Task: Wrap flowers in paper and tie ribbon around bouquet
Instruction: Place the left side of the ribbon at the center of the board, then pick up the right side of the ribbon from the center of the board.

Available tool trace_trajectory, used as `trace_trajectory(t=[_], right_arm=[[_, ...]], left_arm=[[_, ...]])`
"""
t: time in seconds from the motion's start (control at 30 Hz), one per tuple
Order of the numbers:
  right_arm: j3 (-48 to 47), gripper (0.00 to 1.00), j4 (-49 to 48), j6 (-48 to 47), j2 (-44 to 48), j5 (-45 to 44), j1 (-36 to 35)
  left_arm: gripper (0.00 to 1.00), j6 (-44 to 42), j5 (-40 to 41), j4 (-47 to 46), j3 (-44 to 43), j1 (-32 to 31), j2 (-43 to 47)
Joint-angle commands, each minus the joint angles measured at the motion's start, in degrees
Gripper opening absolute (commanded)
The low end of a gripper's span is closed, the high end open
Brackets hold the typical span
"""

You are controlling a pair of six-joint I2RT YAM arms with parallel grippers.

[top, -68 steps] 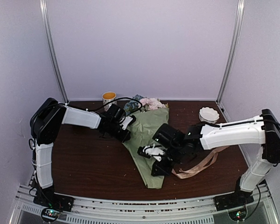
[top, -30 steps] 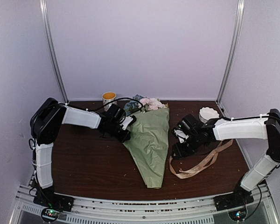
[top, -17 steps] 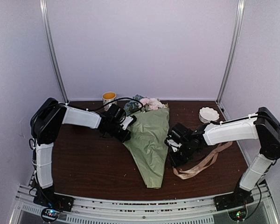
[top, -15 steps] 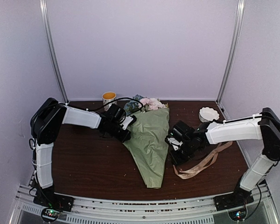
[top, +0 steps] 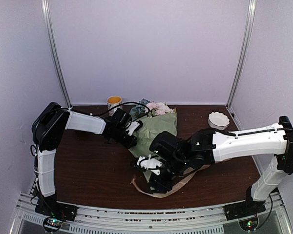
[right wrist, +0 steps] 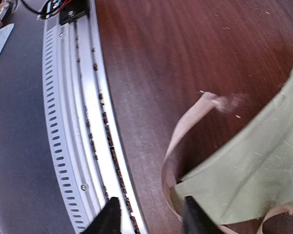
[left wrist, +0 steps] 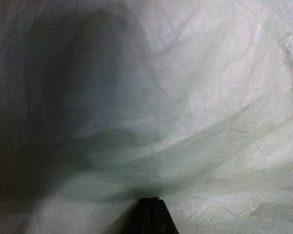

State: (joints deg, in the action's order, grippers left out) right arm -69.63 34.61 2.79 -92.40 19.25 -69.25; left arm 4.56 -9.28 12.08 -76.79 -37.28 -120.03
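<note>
- Top view: the bouquet [top: 158, 126], a sage-green paper cone, lies mid-frame on the dark brown wooden table [top: 88, 170]. Its wide end points to the top, where the pink, white and blue flowers [top: 154, 108] poke out.
- The left gripper [top: 128, 141] sits on the cone's upper left edge. The right gripper [top: 154, 179] hangs over the narrow tip, lower centre.
- The flat beige-tan ribbon [top: 176, 186] runs under the tip. One end sticks out lower left; the rest trails right beneath the right arm.
- A yellow paper cup [top: 114, 103] and a small white scalloped bowl [top: 219, 119] stand at the back, well apart from the work.
- Left wrist view: crumpled pale green paper [left wrist: 185, 122] fills the frame, with one dark fingertip [left wrist: 151, 217] at bottom centre. Jaws closed; I cannot tell if a fold is pinched or only pressed.
- Right wrist view: the jaws stand apart at bottom centre, clamping nothing. The ribbon loops up between them, with the paper tip at lower right. A slotted metal rail [right wrist: 68, 122] runs down the left.
- Step in hand, my read: getting the ribbon round the cone's narrow end. To do it well, the left holds the cone down and the right takes the free end close to the paper. Pull low and snug, and don't drag the tip off the ribbon.
</note>
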Motion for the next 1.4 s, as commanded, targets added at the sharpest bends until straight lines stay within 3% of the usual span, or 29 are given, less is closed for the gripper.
trace_trajectory(t=[0.0,0.03,0.2,0.33,0.37,0.43,0.5,0.57,0.77,0.9,1.2,1.3,1.37], right_arm=[[-2.33,0.96,-0.35,-2.73,-0.47,-8.62,-1.51],[-1.65,1.00,-1.28,-2.25,0.23,-13.43,-1.15],[0.03,1.00,-7.23,-3.48,6.85,-38.92,1.55],[6.16,1.00,-22.31,0.86,15.52,-54.17,6.56],[8.17,1.00,-24.31,1.98,16.93,-51.64,8.22],[11.23,1.00,-22.85,-0.18,18.29,-33.28,12.01],[11.04,0.90,-17.14,1.57,16.69,-20.66,14.14],[10.87,0.78,-9.88,4.19,14.01,-14.15,14.97],[14.35,0.65,-0.26,6.36,8.62,-13.76,15.42],[13.19,0.67,3.61,2.09,5.63,-17.08,15.84],[7.50,0.67,6.14,-6.93,-5.75,-11.95,16.16],[6.68,0.51,4.80,-7.69,-6.82,-10.78,16.46],[5.74,0.27,4.88,-7.84,-7.84,-9.61,17.09]], left_arm=[[0.06,-0.45,1.96,6.02,1.47,0.54,-4.60],[0.06,-0.51,1.98,5.98,1.54,0.53,-4.65],[0.06,-0.59,1.79,5.74,1.66,0.54,-4.71],[0.06,-0.78,1.74,6.13,1.22,0.54,-4.74],[0.06,-0.71,1.69,6.12,1.21,0.54,-4.72],[0.06,-0.61,1.72,5.93,1.34,0.54,-4.70],[0.06,-0.59,1.68,5.85,1.46,0.51,-4.69],[0.06,-0.60,1.80,6.17,1.39,0.54,-4.69],[0.06,-0.60,1.82,6.39,0.97,0.53,-5.10],[0.06,-0.72,1.65,6.45,0.88,0.54,-5.13],[0.06,-0.77,1.54,6.31,1.20,0.54,-5.13],[0.06,-0.93,1.46,6.29,1.21,0.54,-5.13],[0.06,-1.08,1.43,6.36,1.12,0.52,-5.13]])
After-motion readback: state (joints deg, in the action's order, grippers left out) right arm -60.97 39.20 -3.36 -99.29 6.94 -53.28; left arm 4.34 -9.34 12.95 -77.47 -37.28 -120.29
